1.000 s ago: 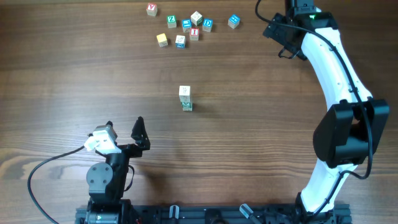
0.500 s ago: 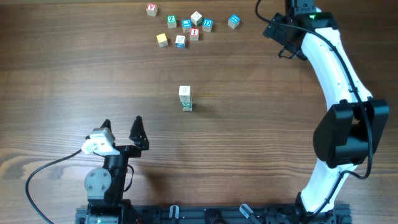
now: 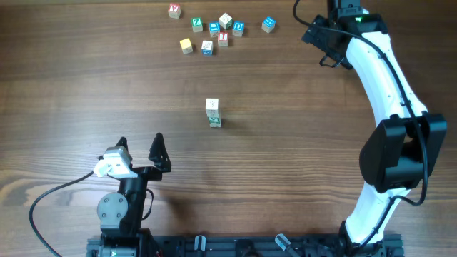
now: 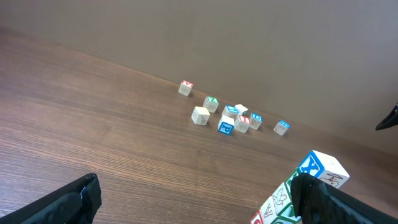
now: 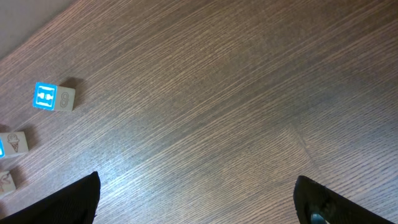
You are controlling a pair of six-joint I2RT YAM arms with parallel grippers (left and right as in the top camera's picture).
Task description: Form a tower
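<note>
The tower (image 3: 213, 113) is a narrow stack of pale letter cubes in the middle of the table. In the left wrist view the tower (image 4: 281, 199) rises at the lower right, partly behind my right-hand finger, with a blue-printed cube on top. My left gripper (image 3: 140, 144) is open near the front left, well short of the tower, and the left gripper (image 4: 196, 183) has only bare wood between its fingers. My right gripper (image 5: 196, 182) is open over bare wood at the far right of the table, holding nothing.
Several loose cubes (image 3: 214, 30) with coloured letters lie in a cluster at the far edge, and the same cluster (image 4: 233, 116) shows in the left wrist view. A blue cube (image 5: 53, 98) lies left of my right gripper. The white right arm (image 3: 378, 78) arches along the right side.
My left gripper rose slightly a second ago and has been still since. The tower, the loose cubes and the right arm have not moved.
</note>
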